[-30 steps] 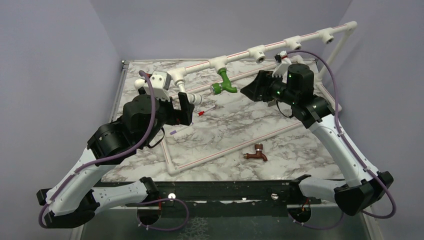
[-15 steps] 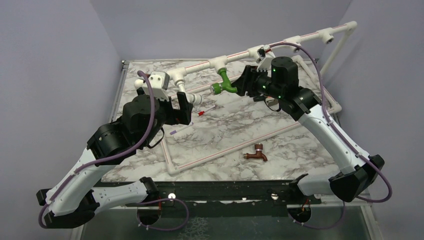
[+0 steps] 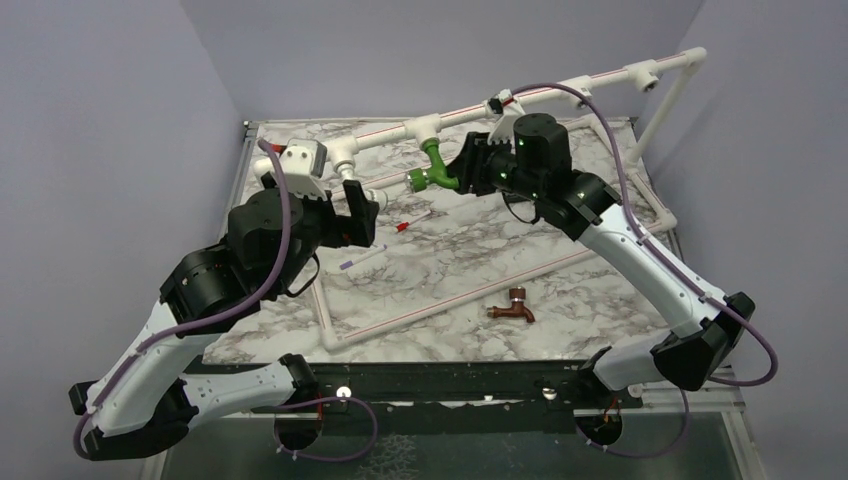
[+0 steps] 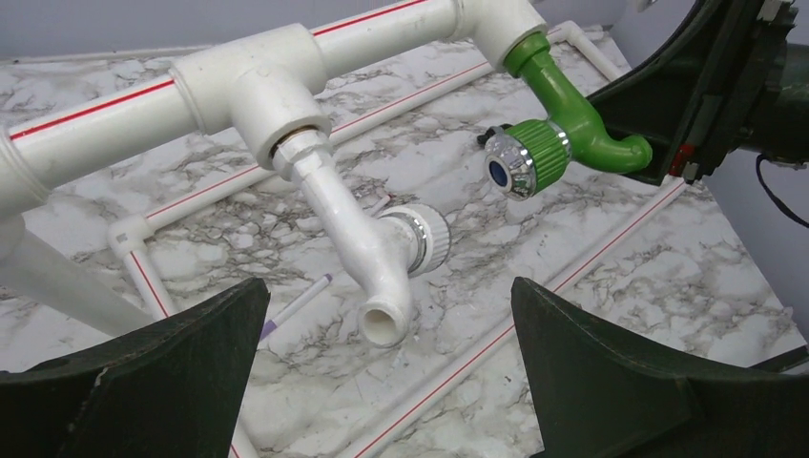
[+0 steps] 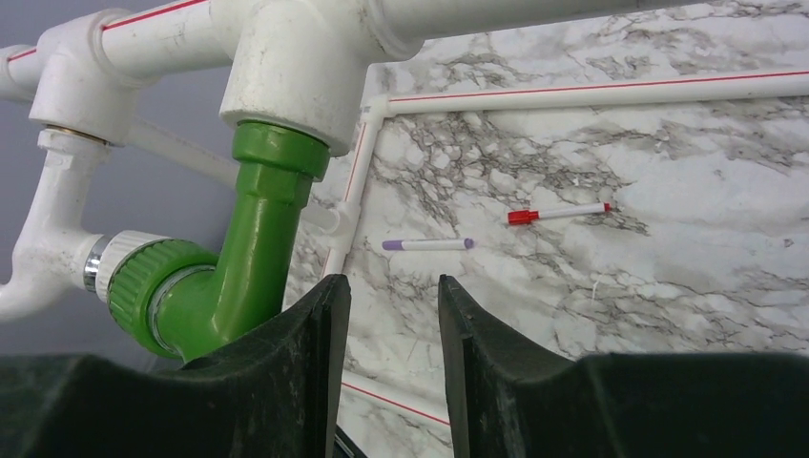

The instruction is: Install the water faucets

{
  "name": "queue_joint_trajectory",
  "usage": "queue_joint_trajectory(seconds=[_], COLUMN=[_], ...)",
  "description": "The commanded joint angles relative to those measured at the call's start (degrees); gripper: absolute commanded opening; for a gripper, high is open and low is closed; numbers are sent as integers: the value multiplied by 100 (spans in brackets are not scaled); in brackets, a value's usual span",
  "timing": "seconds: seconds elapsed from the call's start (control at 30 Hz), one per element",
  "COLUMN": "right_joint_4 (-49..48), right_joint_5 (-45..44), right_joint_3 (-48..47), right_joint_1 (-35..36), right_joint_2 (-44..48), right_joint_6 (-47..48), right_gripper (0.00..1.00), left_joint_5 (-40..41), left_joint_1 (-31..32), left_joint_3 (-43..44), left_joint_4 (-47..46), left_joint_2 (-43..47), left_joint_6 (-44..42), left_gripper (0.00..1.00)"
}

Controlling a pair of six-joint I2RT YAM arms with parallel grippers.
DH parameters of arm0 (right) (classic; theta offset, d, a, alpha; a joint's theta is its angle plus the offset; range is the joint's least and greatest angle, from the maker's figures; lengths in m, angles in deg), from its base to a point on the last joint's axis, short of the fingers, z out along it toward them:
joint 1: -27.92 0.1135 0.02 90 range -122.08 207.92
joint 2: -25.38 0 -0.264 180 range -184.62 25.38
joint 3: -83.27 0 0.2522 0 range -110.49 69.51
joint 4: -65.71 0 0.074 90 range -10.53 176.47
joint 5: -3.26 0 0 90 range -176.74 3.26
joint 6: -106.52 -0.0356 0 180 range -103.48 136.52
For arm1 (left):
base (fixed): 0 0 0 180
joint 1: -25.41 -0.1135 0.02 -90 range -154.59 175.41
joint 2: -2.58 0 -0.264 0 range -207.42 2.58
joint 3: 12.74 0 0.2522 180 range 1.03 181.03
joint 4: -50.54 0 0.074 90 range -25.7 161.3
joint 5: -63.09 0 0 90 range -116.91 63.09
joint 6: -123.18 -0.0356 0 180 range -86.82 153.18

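Note:
The green faucet (image 3: 432, 168) hangs screwed into a white T-fitting (image 3: 422, 130) of the pipe frame, and also shows in the left wrist view (image 4: 563, 114) and the right wrist view (image 5: 253, 239). My right gripper (image 3: 466, 168) sits right beside its spout; its jaws (image 5: 393, 284) stand a narrow gap apart with nothing between them, the faucet outside the left finger. The copper faucet (image 3: 513, 305) lies on the marble near the front. My left gripper (image 3: 362, 212) is wide open (image 4: 389, 286) just before a white tap (image 4: 367, 239) fitted on the frame.
The white pipe frame (image 3: 560, 88) runs diagonally above the table, its base pipes lying on the marble. A red-capped pen (image 3: 405, 226) and a purple-tipped pen (image 3: 352, 263) lie between the arms. Purple walls close in both sides.
My right gripper moved left up against the green faucet. The pipe frame's top rail, with both taps, shifted left, and my left arm shifted left with it.

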Motion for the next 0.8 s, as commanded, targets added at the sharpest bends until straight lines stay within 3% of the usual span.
queue_joint_trajectory(seconds=[0.0,0.47,0.77], right_joint_4=[-253,-557,-549], right_joint_5=[73,-326,-664], right_joint_3=[-315,-1310,-2013], right_joint_1=[476,1209,1276], right_joint_2=[-203,-1396,-2135], right_joint_6=[-193,-680,-808], right_gripper=[44,42,45], left_joint_5=[232,193,-606], left_joint_1=[25,25,25], left_joint_3=[346,944,1361], left_joint_4=[48,115,-31], left_joint_2=[67,-166,-528], left_joint_6=[-167,-449,-177], left_gripper=[99,99,99])
